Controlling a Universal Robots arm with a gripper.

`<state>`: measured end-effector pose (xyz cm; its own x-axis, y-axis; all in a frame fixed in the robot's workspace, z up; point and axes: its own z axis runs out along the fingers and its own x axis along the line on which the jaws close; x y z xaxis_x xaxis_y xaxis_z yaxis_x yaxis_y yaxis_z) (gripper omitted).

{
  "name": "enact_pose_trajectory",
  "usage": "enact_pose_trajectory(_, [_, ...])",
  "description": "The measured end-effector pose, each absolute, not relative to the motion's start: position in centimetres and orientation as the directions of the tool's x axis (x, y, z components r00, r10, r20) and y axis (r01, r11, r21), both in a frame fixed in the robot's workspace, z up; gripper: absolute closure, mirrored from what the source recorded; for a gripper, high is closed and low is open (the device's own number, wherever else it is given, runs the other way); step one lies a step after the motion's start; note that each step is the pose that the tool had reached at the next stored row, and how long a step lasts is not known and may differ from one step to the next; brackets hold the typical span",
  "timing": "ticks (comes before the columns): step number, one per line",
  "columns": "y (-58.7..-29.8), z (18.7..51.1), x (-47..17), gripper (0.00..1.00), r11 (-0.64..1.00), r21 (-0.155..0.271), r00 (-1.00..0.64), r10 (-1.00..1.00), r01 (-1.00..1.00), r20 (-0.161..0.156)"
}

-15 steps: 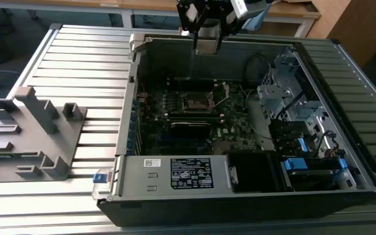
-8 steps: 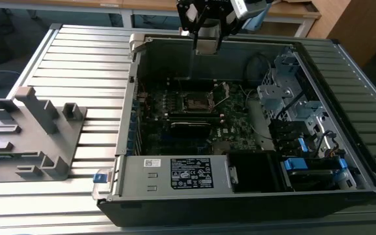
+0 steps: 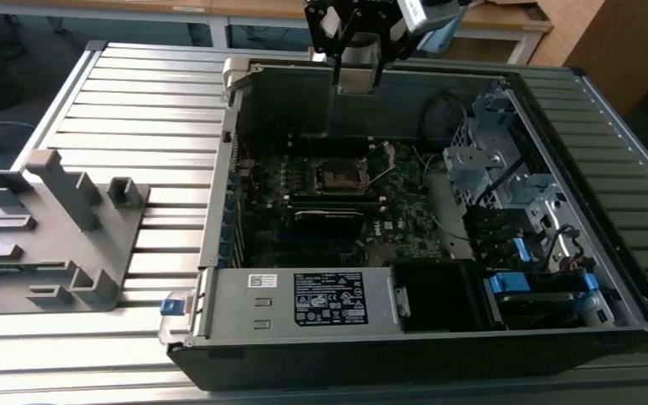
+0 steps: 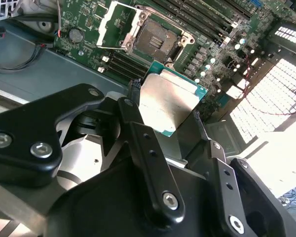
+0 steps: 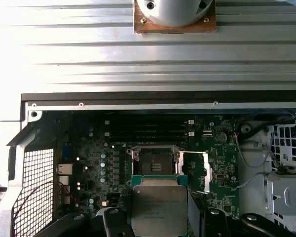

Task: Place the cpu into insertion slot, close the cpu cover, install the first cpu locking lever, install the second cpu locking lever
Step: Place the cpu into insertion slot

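My gripper (image 4: 165, 101) is shut on the cpu (image 4: 170, 101), a flat silver-grey square with a green edge, held between two black fingers (image 4: 138, 133). In the exterior view the gripper (image 3: 358, 72) hangs above the far wall of the open computer case, with the cpu (image 3: 357, 80) at its tip. The insertion slot (image 4: 158, 37) lies bare on the green motherboard, dark in the middle with a silvery rim, some way beyond the chip. Its cpu cover (image 4: 116, 22) stands flipped open beside it. The first wrist view shows the cpu (image 5: 159, 205) just short of the slot (image 5: 154, 162) and the open cover (image 5: 195, 170).
The open case (image 3: 628, 278) lies on a ribbed metal table (image 3: 132, 110). Inside are a labelled grey power-supply box (image 3: 324, 299), a long black card (image 3: 326, 221), drive cages and cables (image 3: 504, 177). A grey plastic fixture (image 3: 54, 228) stands at the exterior view's left.
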<state>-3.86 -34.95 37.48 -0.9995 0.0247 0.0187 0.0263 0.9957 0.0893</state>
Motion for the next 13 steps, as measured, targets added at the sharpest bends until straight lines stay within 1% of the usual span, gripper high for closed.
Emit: enact_pose_trajectory(13, [-34.94,37.1,-3.86,0.46,0.996,0.09,-1.0,0.025,0.026,0.019])
